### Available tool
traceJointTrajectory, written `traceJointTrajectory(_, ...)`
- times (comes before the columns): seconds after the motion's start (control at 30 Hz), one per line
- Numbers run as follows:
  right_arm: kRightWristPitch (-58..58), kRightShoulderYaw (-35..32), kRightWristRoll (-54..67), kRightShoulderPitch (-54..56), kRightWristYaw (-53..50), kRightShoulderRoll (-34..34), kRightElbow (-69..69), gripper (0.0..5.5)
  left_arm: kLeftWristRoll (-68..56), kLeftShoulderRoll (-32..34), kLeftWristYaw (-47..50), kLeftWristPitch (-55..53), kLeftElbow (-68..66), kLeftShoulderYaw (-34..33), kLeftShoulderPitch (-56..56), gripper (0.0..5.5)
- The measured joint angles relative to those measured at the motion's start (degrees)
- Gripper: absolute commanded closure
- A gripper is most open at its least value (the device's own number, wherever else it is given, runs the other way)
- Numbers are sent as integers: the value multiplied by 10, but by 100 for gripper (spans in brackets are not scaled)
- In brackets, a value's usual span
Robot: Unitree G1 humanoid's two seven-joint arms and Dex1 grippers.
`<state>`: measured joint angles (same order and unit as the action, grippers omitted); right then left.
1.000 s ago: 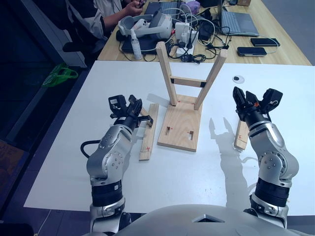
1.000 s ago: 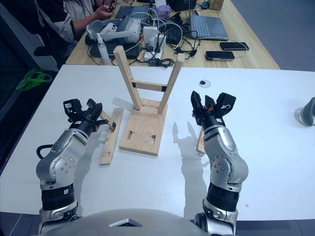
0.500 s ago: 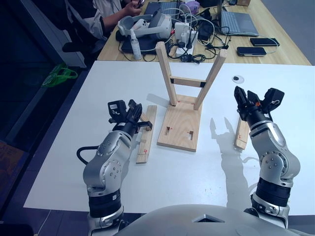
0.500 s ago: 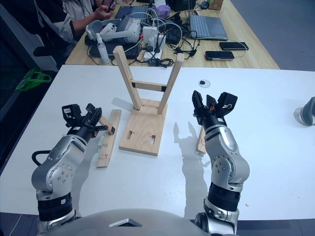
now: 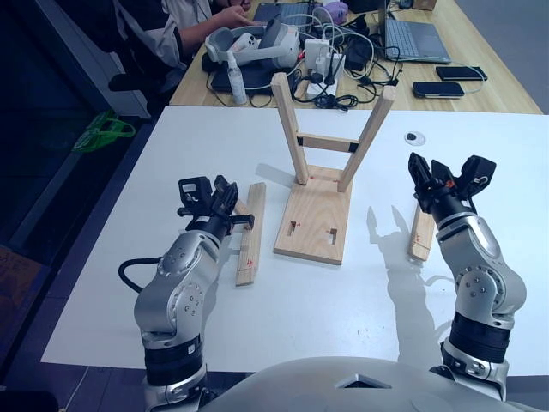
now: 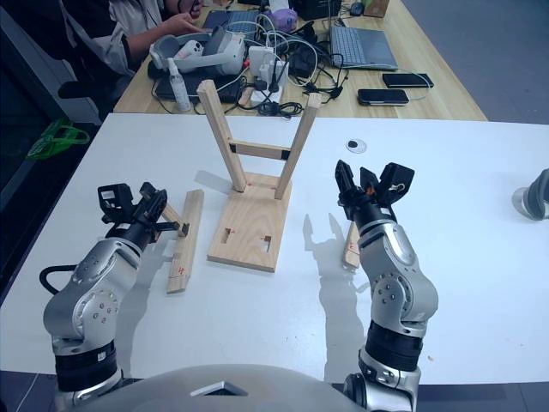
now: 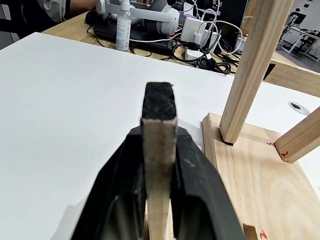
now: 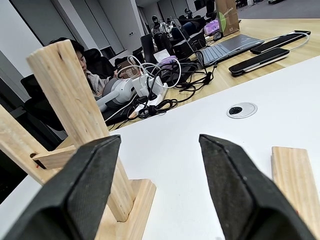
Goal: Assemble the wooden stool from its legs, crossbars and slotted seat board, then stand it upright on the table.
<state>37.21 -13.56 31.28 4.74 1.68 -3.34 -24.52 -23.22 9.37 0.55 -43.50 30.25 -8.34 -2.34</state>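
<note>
White table (image 5: 171, 154), seen from the near edge. Seat board (image 5: 313, 247) lies flat near the middle, two slots open in its near half. Two legs (image 5: 290, 129) stand in its far end, leaning apart and joined by a crossbar (image 5: 329, 142). Loose leg (image 5: 250, 227) lies just left of the board, roughly parallel to it. Shorter wooden bar (image 5: 420, 236) lies well to the right of the board. Round grommet (image 5: 416, 137) sits flush in the tabletop, far right. Grey object (image 6: 536, 196) rests at the right edge.

wooden bar (image 7: 159, 150): lower end not cut off at edge | loose leg (image 8: 296, 185): not cut off at edge
</note>
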Motion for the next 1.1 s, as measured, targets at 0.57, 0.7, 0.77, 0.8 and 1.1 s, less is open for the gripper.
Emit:
traceJointTrajectory(0.57, -13, 27, -14, -3, 4, -13, -2, 261, 36, -7, -14, 72, -147, -15, 73, 510)
traceJointTrajectory(0.7, -16, 26, -14, -3, 4, -16, 0, 261, 35, -3, -33, 73, -149, -11, 72, 510)
traceJointTrajectory(0.77, -17, 26, -14, -3, 4, -16, 0, 261, 35, 0, -47, 83, -125, -5, 42, 510)
traceJointTrajectory(0.8, -17, 26, -14, -3, 4, -16, 0, 261, 36, 4, -55, 89, -113, -1, 25, 510)
traceJointTrajectory(1.1, -19, 28, -14, -12, 3, -17, -1, 261, 69, 60, -123, 157, -96, 38, -37, 510)
